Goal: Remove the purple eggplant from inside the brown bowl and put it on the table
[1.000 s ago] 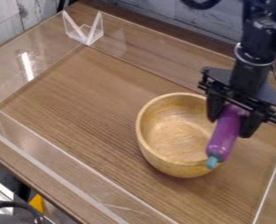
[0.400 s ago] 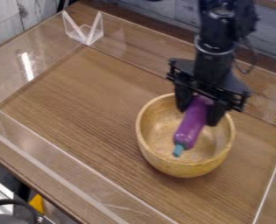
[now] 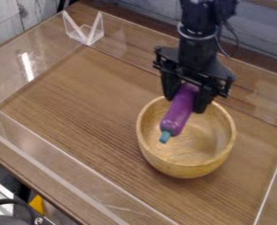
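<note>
1. A black robot arm reached straight down over the table [image 3: 82, 97], its gripper [image 3: 190, 95] poised above the far rim of the brown bowl [image 3: 187, 134].

2. The gripper's jaws were closed partway on the upper end of the purple eggplant [image 3: 176, 112], gripping it from both sides; the tool was neither wide open nor fully pinched.

3. The eggplant hung tilted from the jaws, its teal-green stem tip pointing down and to the left, over the bowl's hollow near the left inner wall. Whether the tip touched the wood could not be told from this angle.

4. The bowl sat on the right half of the wood-grain tabletop, upright, its thick rim and pale grain facing the camera. Nothing else could be seen inside it.

5. Low clear acrylic walls [image 3: 35, 66] bordered the table on the left and near sides, catching reflections.

6. A small clear V-shaped acrylic piece [image 3: 84, 28] stood at the far left corner, well apart from the bowl and the arm.
</note>
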